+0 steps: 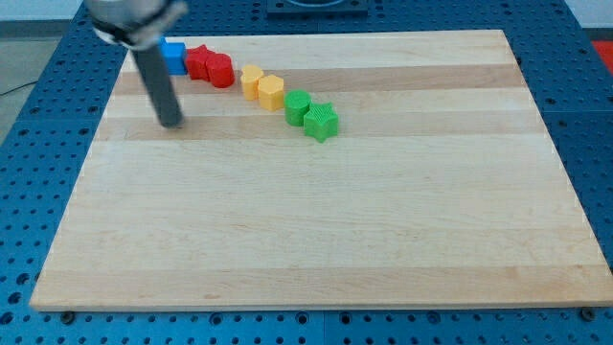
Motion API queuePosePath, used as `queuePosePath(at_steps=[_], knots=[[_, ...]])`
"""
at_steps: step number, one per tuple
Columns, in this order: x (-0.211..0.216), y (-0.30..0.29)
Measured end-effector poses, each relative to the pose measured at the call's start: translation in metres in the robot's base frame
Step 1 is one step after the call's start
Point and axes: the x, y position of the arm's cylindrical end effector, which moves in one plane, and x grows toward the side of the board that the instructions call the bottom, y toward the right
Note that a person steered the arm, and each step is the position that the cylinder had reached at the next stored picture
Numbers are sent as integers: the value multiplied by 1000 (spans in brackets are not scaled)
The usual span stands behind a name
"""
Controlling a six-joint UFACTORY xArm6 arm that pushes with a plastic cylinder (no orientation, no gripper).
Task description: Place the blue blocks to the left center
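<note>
Blue block [173, 56] sits at board's [316, 240] 11 o'clock corner, partly hidden behind rod, touching red blocks [210, 66] at its 3. My tip [171, 123] lies at block's 6, apart. No fingers, just rod.

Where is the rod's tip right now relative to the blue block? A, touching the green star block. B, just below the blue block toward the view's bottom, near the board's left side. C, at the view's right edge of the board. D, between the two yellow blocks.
B: my tip rests on the wooden board just below the blue block, left of the red blocks.
</note>
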Motion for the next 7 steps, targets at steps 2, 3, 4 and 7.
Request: queuePosePath(at_steps=[2,3,4,7], knots=[[-109,-63],[-150,-43],[-137,0],[-116,8]])
